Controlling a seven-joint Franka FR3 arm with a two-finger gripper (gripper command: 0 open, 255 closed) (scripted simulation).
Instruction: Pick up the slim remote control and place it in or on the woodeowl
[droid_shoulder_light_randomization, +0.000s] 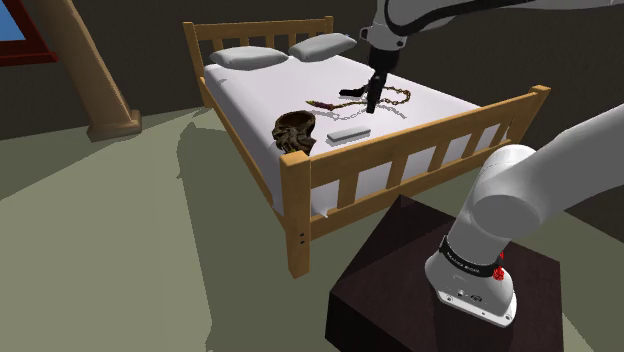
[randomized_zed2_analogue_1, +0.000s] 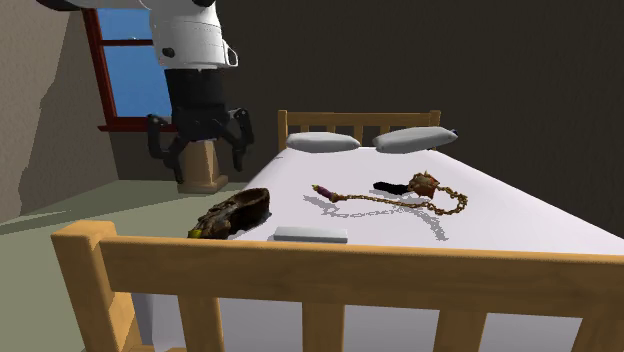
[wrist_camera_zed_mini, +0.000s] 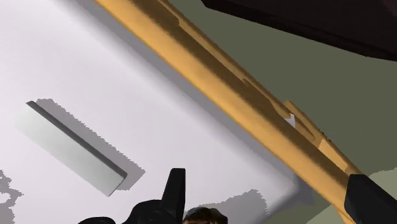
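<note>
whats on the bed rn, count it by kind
pillows: 2
remote: 1
bowl: 1
chain: 1
black object: 1
total: 6

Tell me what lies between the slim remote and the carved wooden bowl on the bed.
Nothing: only bare white sheet separates the remote from the bowl, as the shoulder view and the second exterior view both show.
</note>
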